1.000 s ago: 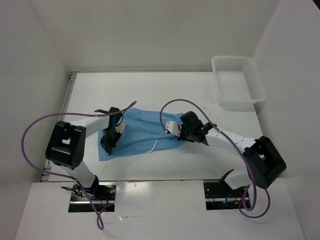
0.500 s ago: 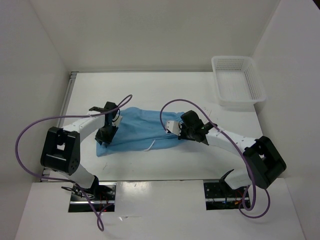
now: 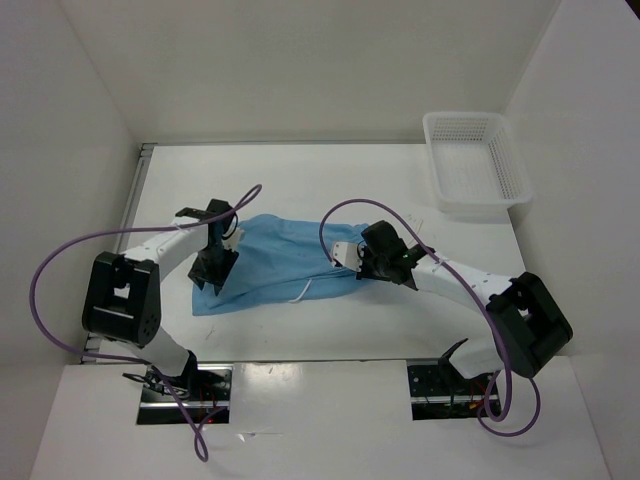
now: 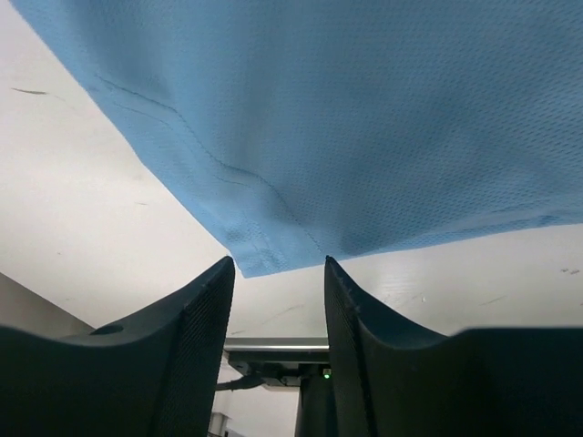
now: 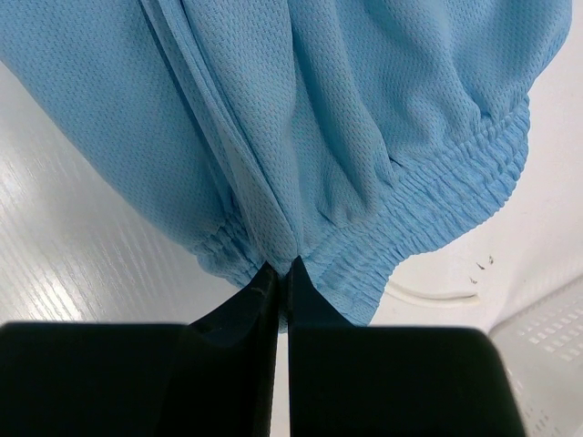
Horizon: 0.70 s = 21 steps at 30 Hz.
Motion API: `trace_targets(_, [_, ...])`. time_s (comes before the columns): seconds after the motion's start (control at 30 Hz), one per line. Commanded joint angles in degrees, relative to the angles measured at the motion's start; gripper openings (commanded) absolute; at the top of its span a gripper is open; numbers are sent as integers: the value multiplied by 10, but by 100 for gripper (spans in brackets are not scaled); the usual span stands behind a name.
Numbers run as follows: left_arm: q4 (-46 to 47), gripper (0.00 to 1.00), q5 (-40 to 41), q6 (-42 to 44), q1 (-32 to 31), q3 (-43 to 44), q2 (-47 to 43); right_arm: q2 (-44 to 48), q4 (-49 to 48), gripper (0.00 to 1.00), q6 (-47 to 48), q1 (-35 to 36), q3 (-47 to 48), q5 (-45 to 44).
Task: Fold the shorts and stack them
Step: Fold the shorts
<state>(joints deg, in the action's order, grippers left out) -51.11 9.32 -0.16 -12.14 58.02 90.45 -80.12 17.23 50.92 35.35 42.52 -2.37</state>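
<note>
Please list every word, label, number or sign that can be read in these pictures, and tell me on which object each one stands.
No text can be read.
The shorts: plain blue fabric, no tag or print in view.
The basket: plain white mesh, no label.
A few small dark marks on the table beside the waistband: too small to read.

Two white-and-black arms with purple cables

The left arm (image 3: 165, 243) and the right arm (image 3: 455, 280) had slim white links joined by bulky black housings (the largest ones were boxy). A thin purple cable (image 3: 365, 201) ran in loose loops along each arm to the bases (image 3: 185, 385), where small coloured wires showed on metal plates. The fingers (image 4: 196, 319) of the left gripper (image 3: 210, 278) were black with a fine dotted texture; the right gripper (image 3: 352, 265) had smooth, black, tapered ones.
</note>
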Motion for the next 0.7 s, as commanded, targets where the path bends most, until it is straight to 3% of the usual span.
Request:
trace_targets(0.0, [-36,52,-26,2,4,3,24,8,-12,4,9,-5,11,3])
trace_targets(0.3, [-43,54,-83,2,4,-14,66,8,-12,4,9,-5,11,3])
trace_targets(0.43, [-37,51,-72,2,4,-20,72,8,-12,4,9,-5,11,3])
trace_targets(0.5, [-22,44,-61,2,4,-27,78,8,-12,3,9,-5,11,3])
trace_targets(0.53, [-21,33,-54,2,4,-27,78,8,-12,3,9,-5,11,8])
trace_targets(0.57, [-21,28,-54,2,4,-27,84,8,-12,3,9,-5,11,8])
trace_targets(0.67, [-21,16,-48,2,4,-27,89,8,-7,1,9,-5,11,8])
